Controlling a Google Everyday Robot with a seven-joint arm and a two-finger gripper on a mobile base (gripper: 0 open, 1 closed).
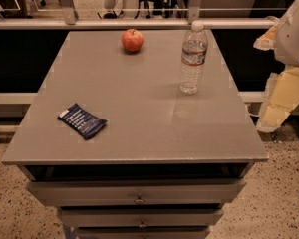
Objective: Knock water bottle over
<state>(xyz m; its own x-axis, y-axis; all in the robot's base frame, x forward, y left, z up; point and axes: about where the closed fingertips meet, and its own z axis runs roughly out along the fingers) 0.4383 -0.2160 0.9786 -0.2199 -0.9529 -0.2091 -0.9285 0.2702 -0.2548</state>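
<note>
A grey cabinet (pixel 139 138) fills the view. The gripper (pixel 281 101) hangs beyond its right edge, partly cut off; it is spread wide open. The bottle (pixel 193 59) stands upright right-rear, well apart from the packet (pixel 82 121) and apple (pixel 132 40).

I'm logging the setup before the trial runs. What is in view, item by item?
water bottle: one, clear with white cap and white-and-red label, upright, back right of the table.
apple: one, red, back centre.
packet: one, dark blue, lying flat, front left.
table: one, grey, centre of view.
drawers: three showing, grey, under the table's front edge.
arm: one, white, upper right.
gripper: one, pale yellow, beyond the table's right edge, apart from the bottle.
</note>
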